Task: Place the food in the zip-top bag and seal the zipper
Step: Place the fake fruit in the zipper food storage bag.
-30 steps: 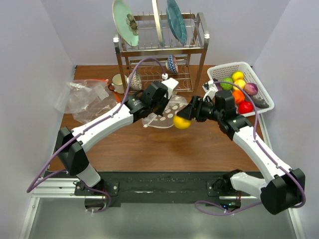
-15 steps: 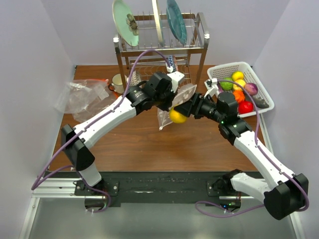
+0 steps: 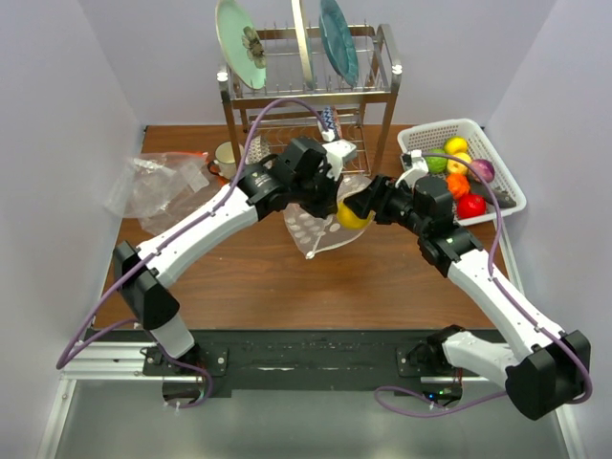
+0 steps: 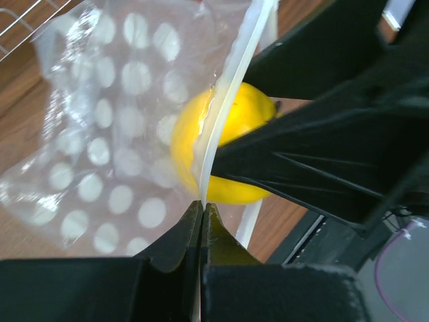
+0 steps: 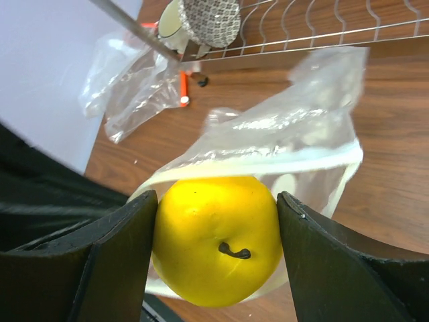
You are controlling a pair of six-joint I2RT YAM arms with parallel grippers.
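Now that the left tool (image 4: 202, 208), clenched on the zipper (image 4: 231, 87), has swung the dotted zip-top bag (image 4: 100, 134) round, the right tool (image 3: 356, 206) is grasping the yellow toy fruit (image 5: 216, 241) partway inside its mouth, so it's nearly bagged.

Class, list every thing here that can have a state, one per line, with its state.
Clear polka-dotted zip-top bag, mouth open, held up.
Yellow round toy fruit, partly inside the bag mouth.
Left end effector, shut on the bag's thin zipper strip.
Right end effector, clamped on the yellow fruit.
White plastic basket, holding other toy fruits.
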